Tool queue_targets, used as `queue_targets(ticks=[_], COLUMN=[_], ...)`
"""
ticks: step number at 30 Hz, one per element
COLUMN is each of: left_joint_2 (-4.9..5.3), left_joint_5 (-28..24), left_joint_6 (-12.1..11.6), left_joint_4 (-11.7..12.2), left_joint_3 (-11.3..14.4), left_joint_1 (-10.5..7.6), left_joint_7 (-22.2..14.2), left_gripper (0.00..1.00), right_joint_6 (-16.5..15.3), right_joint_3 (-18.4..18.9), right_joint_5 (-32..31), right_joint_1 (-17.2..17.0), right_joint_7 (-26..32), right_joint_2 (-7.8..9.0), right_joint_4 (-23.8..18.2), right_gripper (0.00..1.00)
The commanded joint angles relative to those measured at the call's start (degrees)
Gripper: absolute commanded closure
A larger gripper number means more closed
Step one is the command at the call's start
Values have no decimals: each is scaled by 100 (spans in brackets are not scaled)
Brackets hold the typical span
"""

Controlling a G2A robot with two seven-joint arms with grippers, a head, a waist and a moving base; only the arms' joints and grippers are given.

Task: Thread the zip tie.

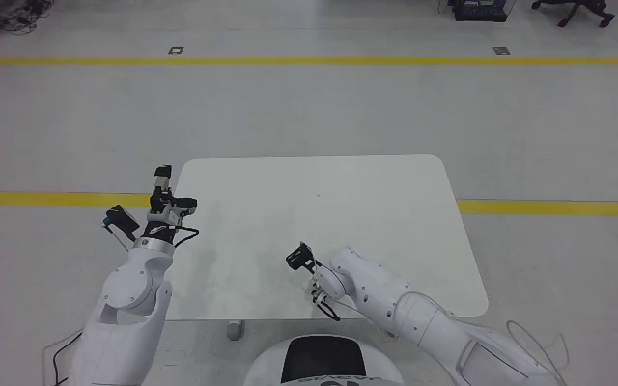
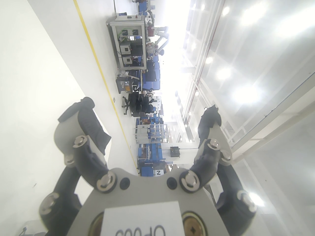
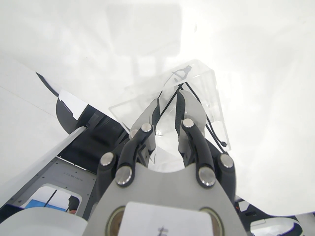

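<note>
Several black zip ties (image 3: 185, 71) lie in a clear plastic tray (image 3: 216, 99) at the front edge of the white table (image 1: 319, 193). My right gripper (image 3: 169, 98) reaches into the tray, its jaws a narrow gap apart. One zip tie (image 3: 169, 103) runs slantwise across that gap, and I cannot tell whether it is pinched. Another tie (image 3: 214, 133) trails along the outside of one finger. In the top view the right gripper (image 1: 323, 301) sits at the table's front edge with black ties (image 1: 330, 311) beside it. My left gripper (image 2: 147, 106) is open and empty, pointing into the room from the table's left edge (image 1: 169, 198).
The white table top is bare across its middle and back. Its front edge runs close beside the tray in the right wrist view. Yellow floor lines (image 1: 309, 61) cross the floor beyond the table.
</note>
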Motion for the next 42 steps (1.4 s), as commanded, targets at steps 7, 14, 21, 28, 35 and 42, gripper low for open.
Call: queue_targets(ticks=[7, 14, 21, 28, 35, 42], left_joint_2=[0, 0, 0, 0, 0, 0], left_joint_5=[0, 0, 0, 0, 0, 0], left_joint_6=[0, 0, 0, 0, 0, 0], left_joint_4=[0, 0, 0, 0, 0, 0], left_joint_3=[0, 0, 0, 0, 0, 0], left_joint_1=[0, 0, 0, 0, 0, 0], left_joint_7=[0, 0, 0, 0, 0, 0], left_gripper=[0, 0, 0, 0, 0, 0], right_joint_6=[41, 122, 170, 233, 175, -9], right_joint_3=[-4, -20, -7, 58, 328, 743], right_joint_5=[-67, -163, -229, -349, -521, -719], right_joint_1=[-5, 3, -7, -94, -331, -728], right_joint_7=[49, 103, 121, 137, 215, 271], right_joint_2=[-55, -111, -155, -148, 5, 242], right_joint_4=[70, 127, 173, 52, -415, -1061], right_gripper=[82, 84, 100, 100, 100, 100])
